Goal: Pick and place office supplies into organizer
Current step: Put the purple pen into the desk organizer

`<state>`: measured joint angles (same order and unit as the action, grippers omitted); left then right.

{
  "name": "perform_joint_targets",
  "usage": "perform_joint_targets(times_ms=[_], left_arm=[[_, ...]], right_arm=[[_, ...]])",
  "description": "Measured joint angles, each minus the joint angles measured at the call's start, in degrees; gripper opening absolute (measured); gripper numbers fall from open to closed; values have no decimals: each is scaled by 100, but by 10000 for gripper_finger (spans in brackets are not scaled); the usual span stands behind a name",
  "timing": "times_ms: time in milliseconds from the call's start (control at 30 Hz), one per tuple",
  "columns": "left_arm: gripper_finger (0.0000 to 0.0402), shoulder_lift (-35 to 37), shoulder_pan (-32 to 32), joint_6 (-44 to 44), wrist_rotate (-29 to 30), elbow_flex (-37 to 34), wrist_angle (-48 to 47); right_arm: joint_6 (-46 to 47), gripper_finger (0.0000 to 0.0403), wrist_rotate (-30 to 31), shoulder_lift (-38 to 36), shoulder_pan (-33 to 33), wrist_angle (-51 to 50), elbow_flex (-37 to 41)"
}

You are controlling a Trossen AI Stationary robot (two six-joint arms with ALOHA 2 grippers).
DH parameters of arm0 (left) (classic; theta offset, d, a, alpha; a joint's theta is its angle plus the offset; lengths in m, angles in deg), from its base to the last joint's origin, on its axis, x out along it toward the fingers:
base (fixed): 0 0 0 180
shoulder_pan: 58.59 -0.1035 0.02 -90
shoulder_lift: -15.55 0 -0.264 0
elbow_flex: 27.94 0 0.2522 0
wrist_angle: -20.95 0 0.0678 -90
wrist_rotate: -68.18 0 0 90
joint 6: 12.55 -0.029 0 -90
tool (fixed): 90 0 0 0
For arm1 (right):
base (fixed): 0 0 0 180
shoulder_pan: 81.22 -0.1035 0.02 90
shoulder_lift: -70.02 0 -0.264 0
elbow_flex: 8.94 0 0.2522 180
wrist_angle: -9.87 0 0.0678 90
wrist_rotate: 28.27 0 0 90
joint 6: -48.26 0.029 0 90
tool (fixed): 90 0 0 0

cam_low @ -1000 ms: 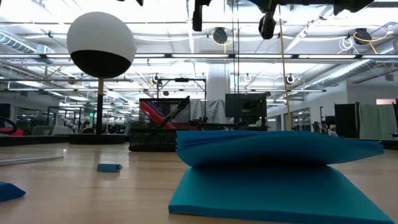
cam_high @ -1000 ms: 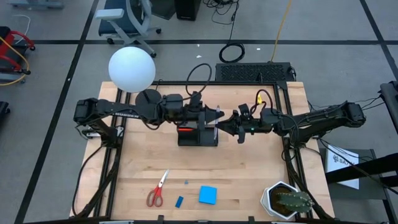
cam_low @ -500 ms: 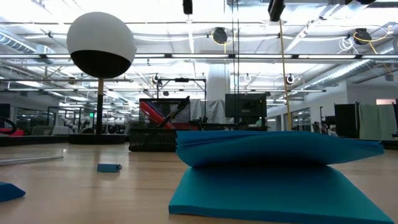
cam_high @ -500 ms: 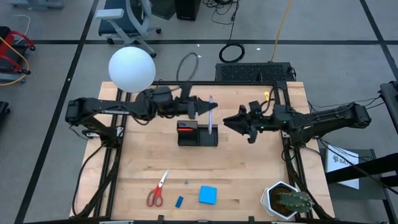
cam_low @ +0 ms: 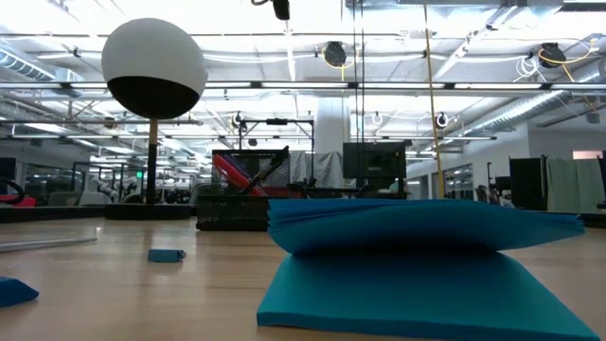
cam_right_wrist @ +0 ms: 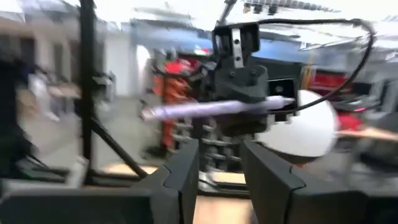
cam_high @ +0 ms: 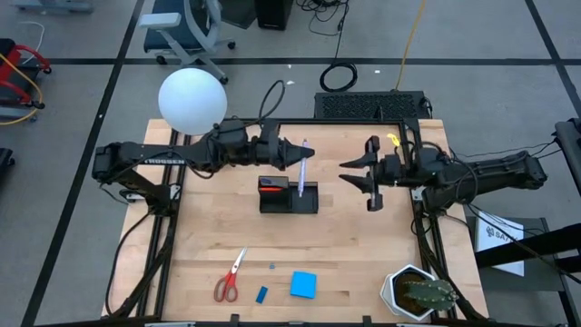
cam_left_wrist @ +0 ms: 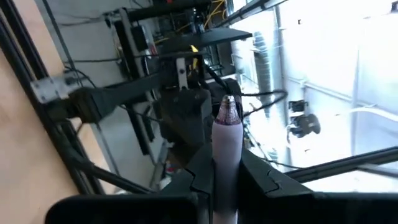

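My left gripper (cam_high: pixel 292 156) hovers just beyond the far side of the black organizer (cam_high: pixel 289 196), shut on a purple pen (cam_high: pixel 302 169). The pen also shows in the left wrist view (cam_left_wrist: pixel 224 140) and the right wrist view (cam_right_wrist: pixel 211 109). My right gripper (cam_high: pixel 366 173) is open in the air to the organizer's right and touches nothing. A red item lies in the organizer. Red-handled scissors (cam_high: pixel 230 275), a small blue eraser (cam_high: pixel 261 294) and the blue notepad (cam_high: pixel 303 284) lie flat near the table's near edge. A black pen is in the organizer too. My left gripper pinches the purple pen between its two fingers (cam_left_wrist: pixel 258 177), gripping the barrel (cam_high: pixel 303 159) nearer its far end. The fingers come level from the table's left and lie across the pen. It is lifted clear, its free end (cam_high: pixel 300 191) above the organizer.
A lamp with a white globe (cam_high: pixel 192 100) stands at the far left corner, close to the left arm. A potted cactus (cam_high: pixel 418 292) sits at the near right corner. In the low view the notepad (cam_low: pixel 417 256) fills the foreground, with the eraser (cam_low: pixel 167 254) to its left.
The left gripper has pulled back from over the organizer toward the table's left and far side, rising and carrying the purple pen. The right gripper has drawn away toward the table's right edge. Both have risen out of the low view.
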<state>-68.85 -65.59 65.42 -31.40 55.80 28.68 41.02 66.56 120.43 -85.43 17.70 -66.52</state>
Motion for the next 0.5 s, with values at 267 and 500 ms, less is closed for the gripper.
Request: perform_joint_targets(times_ms=[267, 500], left_arm=[[34, -1, 0, 820, 35, -2, 226], [34, -2, 32, 1179, 193, -2, 264]], right_arm=[[-2581, 143, 1206, 196, -319, -828, -667], [-4936, 153, 2256, 551, -853, -809, -992]])
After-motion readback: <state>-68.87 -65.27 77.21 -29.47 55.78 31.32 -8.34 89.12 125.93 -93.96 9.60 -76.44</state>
